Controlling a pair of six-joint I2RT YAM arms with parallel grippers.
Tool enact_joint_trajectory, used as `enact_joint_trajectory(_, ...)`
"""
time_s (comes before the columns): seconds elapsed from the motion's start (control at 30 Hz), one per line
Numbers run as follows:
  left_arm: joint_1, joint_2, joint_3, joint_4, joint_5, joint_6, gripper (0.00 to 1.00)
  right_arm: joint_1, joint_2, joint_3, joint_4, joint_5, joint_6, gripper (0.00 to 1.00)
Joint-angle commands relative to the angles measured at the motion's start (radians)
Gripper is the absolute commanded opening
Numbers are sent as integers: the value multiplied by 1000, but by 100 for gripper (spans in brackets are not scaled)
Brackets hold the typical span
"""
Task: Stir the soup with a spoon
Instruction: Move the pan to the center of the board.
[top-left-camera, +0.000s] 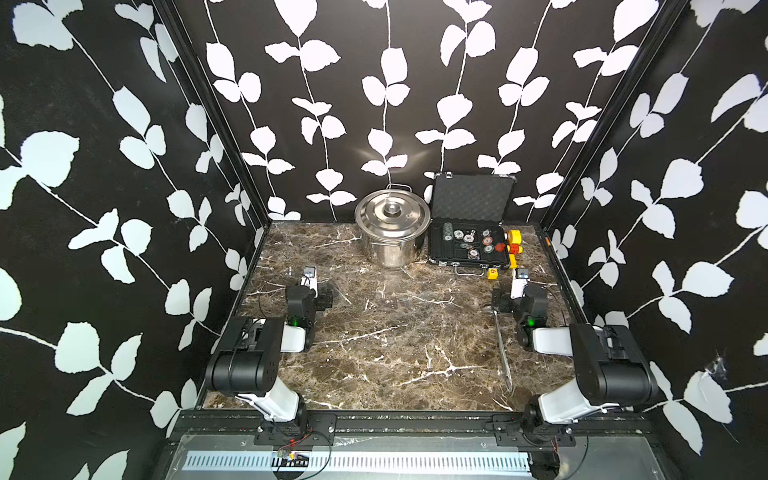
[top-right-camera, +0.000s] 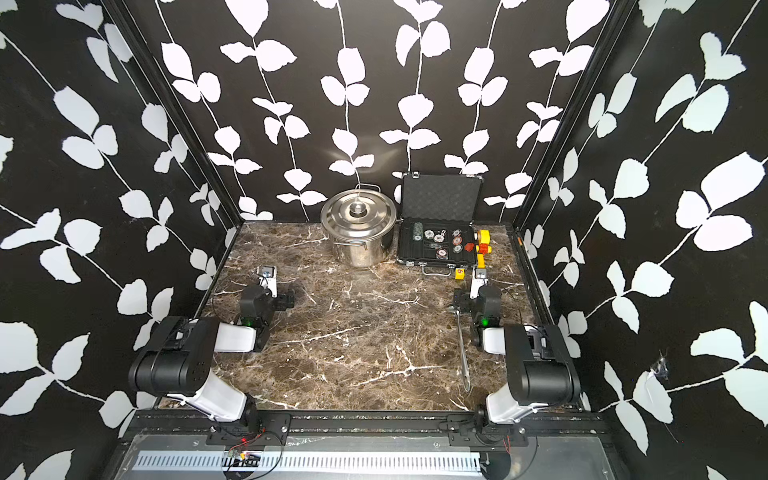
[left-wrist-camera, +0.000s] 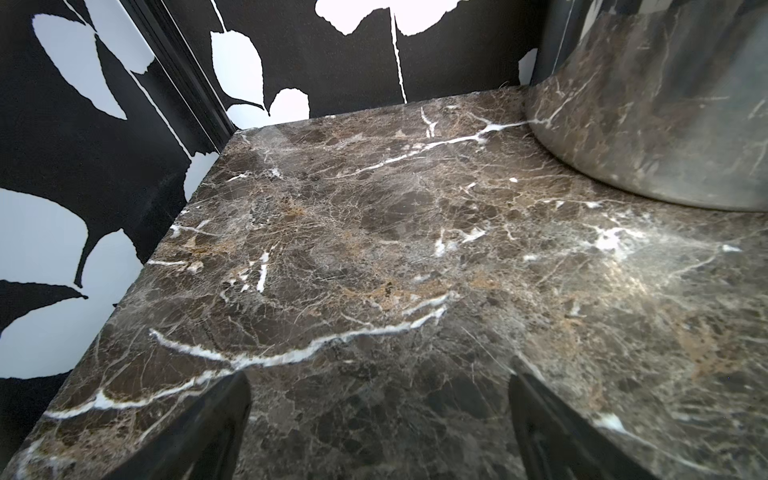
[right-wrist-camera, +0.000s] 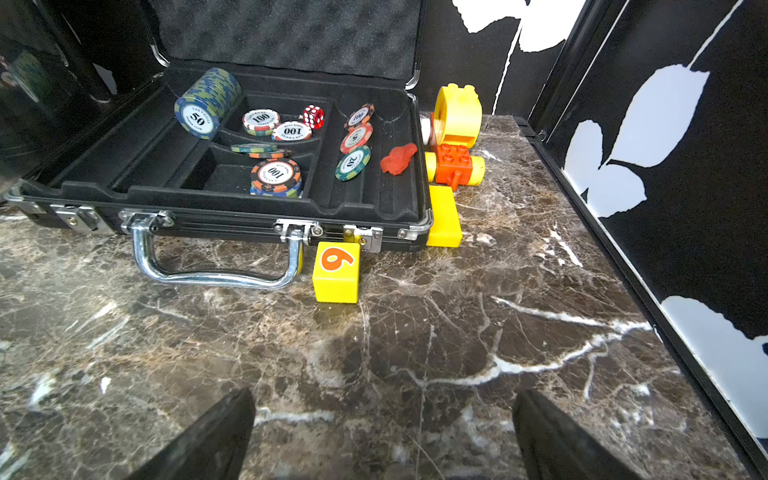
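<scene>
Left tool (left-wrist-camera: 378, 399): jaws spread wide with nothing between them; it sits low over the bare marble surface (left-wrist-camera: 332, 257).
Right tool (right-wrist-camera: 384, 409): also wide apart and empty, low over the surface, facing a yellow block (right-wrist-camera: 336, 272) marked 6 and an open poker-chip case (right-wrist-camera: 291, 29).
Ladle (top-left-camera: 502, 349): seen in both top views, it lies flat on the surface just beside the right arm. The bowl end is up by the wrist and the thin handle runs toward the near edge.
Stockpot (top-left-camera: 390, 245): stands at the back of the surface, just beside the case and well apart from both tools.
Lid (top-left-camera: 390, 210): sits on the stockpot, so no soup shows; it likely has to come off first, taken by its centre knob.
Ladle handling: stiff, probably light, and polished, so likely slippery.
Ladle hold: the handle lies flat, giving little to pinch. Best taken across the shaft, above mid-length and clear of the bowl.
Stockpot handling: rigid, smooth steel; it may slide if the stirring drags on it.
</scene>
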Motion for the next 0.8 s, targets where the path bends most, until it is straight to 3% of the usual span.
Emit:
enact_joint_trajectory(0.0,5,-21,8,-5,9,7,99,5,-9,0,16,6,-9,99)
enact_joint_trajectory(0.77,6,-23,8,-2,-2,3,99,4,-25,21,-20,-22,-17,99)
